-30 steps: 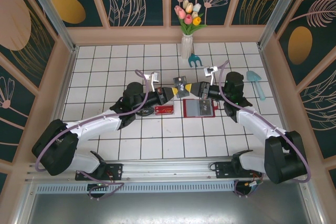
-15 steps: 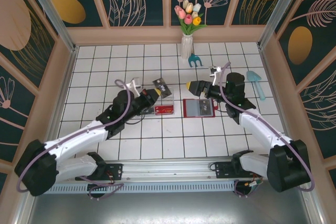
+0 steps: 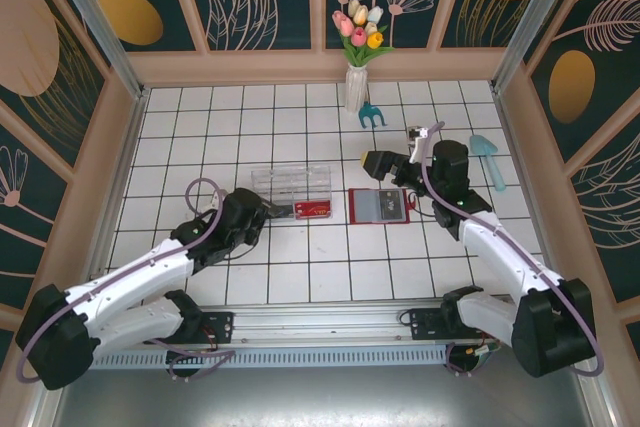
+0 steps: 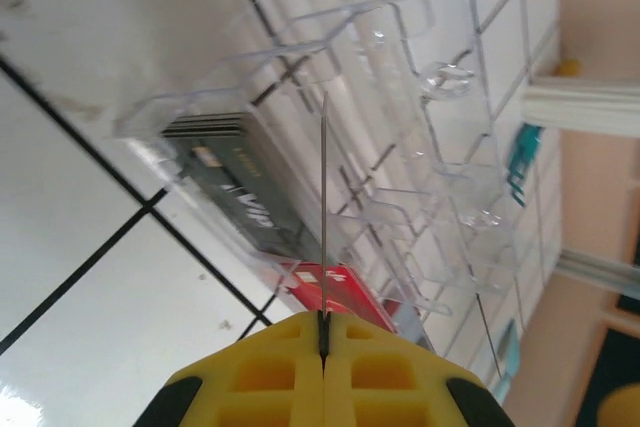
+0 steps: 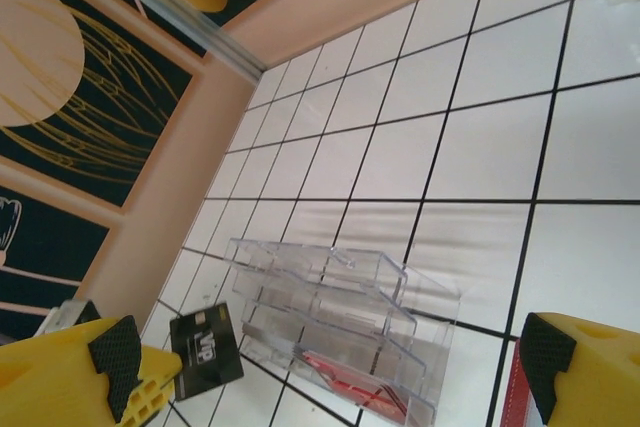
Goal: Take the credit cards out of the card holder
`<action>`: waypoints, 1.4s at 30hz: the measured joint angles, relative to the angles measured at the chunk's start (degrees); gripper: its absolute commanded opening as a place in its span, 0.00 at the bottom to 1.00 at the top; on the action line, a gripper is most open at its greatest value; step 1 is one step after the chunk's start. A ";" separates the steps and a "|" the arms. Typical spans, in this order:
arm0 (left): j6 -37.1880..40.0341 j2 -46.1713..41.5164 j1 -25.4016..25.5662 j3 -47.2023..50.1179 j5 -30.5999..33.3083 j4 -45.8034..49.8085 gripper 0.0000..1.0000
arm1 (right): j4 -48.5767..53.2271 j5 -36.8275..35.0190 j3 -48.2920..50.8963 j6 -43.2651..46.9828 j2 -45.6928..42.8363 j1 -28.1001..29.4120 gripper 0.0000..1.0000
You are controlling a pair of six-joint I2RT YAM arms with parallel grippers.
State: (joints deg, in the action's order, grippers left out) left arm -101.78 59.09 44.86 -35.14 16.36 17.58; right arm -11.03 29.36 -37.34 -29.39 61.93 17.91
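My left gripper (image 4: 322, 332): jaws clenched on a dark grey card (image 4: 323, 197), seen edge-on, at the near side of the clear box (image 3: 290, 179). My right gripper (image 3: 377, 161): jaws released, above the card holder (image 3: 380, 205)'s far edge. The card holder lies open just right of the box, midway between the far and near edges of the table (image 3: 200, 117). A red card (image 3: 313, 210) stands in the box.

The dark grey credit card (image 5: 207, 349), with pale "VIP" print, stands on edge, pinched in the left gripper's (image 4: 323, 332) closed jaws. The red credit card (image 3: 313, 210) stands just beyond those jaws. The red card holder (image 3: 380, 206) lies open, grey pockets up, near the right gripper's (image 3: 380, 162) spread jaws.
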 measured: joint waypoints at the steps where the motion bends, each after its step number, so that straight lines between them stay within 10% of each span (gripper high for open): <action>1: -2.32 1.33 0.96 -1.68 0.79 2.16 0.00 | 0.24 -0.83 0.00 0.17 -0.83 0.00 0.99; 13: -16.24 21.73 4.22 -21.22 -0.76 21.99 0.00 | 1.01 -6.10 1.90 0.37 -10.36 0.20 0.99; 42: -17.49 25.59 4.09 -26.56 7.52 27.50 0.00 | -0.22 -5.25 5.92 -0.98 -13.73 0.22 0.99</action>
State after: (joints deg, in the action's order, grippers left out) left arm -119.26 84.68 48.95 -61.69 23.88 45.08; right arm -11.25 24.12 -31.42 -30.37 48.21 18.13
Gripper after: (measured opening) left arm 0.067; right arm 0.990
